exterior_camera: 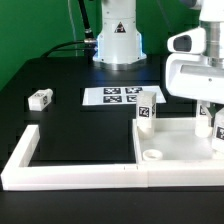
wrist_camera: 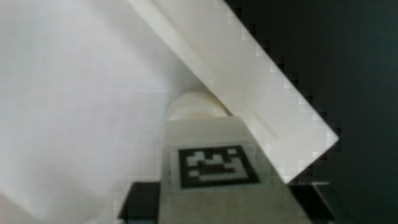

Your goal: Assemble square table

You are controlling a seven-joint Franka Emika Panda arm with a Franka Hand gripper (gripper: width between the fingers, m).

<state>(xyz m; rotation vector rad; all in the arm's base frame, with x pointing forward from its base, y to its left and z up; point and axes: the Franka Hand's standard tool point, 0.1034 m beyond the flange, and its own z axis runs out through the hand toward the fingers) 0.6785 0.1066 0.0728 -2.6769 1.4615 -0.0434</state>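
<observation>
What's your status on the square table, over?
Gripper astride short white tagged leg, grip unconfirmed. White square plastic slab flat, its raised rim close alongside leg. No other obstruction seen.

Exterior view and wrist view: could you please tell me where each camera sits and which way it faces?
Exterior view: off the arm, across the table from the robot base, looking over the square slab; the arm and pincer show at the exterior view's right.
Wrist view: on the wrist, looking down past the pincer at a tagged leg; only its dark fingers show.
Shared: the tagged leg and the slab's rim.
</observation>
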